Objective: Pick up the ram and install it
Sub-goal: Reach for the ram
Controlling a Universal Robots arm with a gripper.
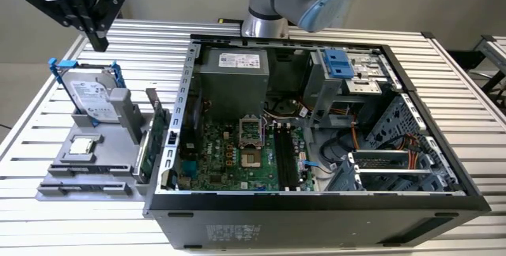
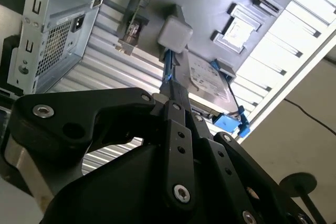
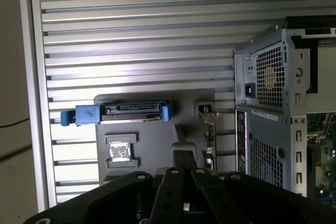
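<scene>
Tool (image 1: 98, 42), a black two-finger gripper on a grey-and-blue arm, is held high over the slatted white metal desk (image 1: 466, 84). It is above the silver hard drive in a blue frame (image 1: 89, 99). Its fingers are seen pressed together with nothing between them.

The ram (image 1: 143, 156), a long thin dark memory stick, is judged to be stood on edge in the grey plastic parts holder (image 1: 79, 176). It is at the front of the holder, left of the larger green circuit card (image 1: 158, 122), which stands between it and the open black computer case (image 1: 316, 220). It is set crosswise to the card, so it can be told from the card. It is well apart from the tool and not yet grasped.

Risks, as judged:
- With the fingers together, the stick could be struck from above rather than straddled.
- The green card could be grabbed or knocked instead, since the two are packed close.
- The case wall or hard drive could be clipped if the approach is off-line.

The motherboard and its long black memory slots (image 1: 286, 158) are given by the exterior view. The first wrist view adds the holder from above, with a small silver processor chip (image 3: 119, 150) lying flat, and the grilled rear of the case. The holder is shown obliquely from behind the fingers in the second wrist view.
</scene>
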